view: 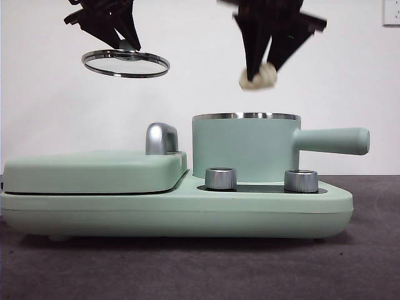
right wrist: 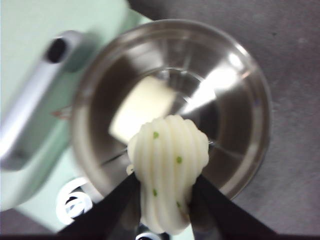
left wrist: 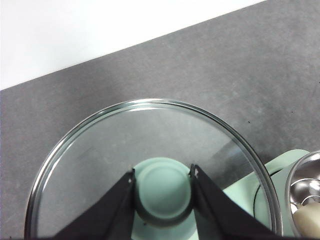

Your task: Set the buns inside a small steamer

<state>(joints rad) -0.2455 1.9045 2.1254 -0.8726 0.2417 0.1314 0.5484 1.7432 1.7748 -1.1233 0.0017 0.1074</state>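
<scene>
Nearest the front camera sit two steel knobs [view: 220, 178] on the mint base [view: 175, 212], with the flat griddle [view: 94, 172] beside them and the steamer [view: 245, 147] standing open behind the knobs, handle out to the side. Above its rim, a little toward the handle side, hangs the right gripper [view: 259, 78], jaws pinching the ridged bun [right wrist: 167, 172] with green specks. The right wrist view looks straight down past that bun into the steel bowl, where the smooth bun [right wrist: 141, 106] already lies on the bottom. So the pot mouth sits directly below the held bun, and the drop looks like a plain descent, ideally landing beside the smooth bun and not on it. Off over the griddle, well clear of the pot, the left gripper [left wrist: 162, 187] is clamped on the green knob of the glass lid [left wrist: 150, 150], holding it level in the air
</scene>
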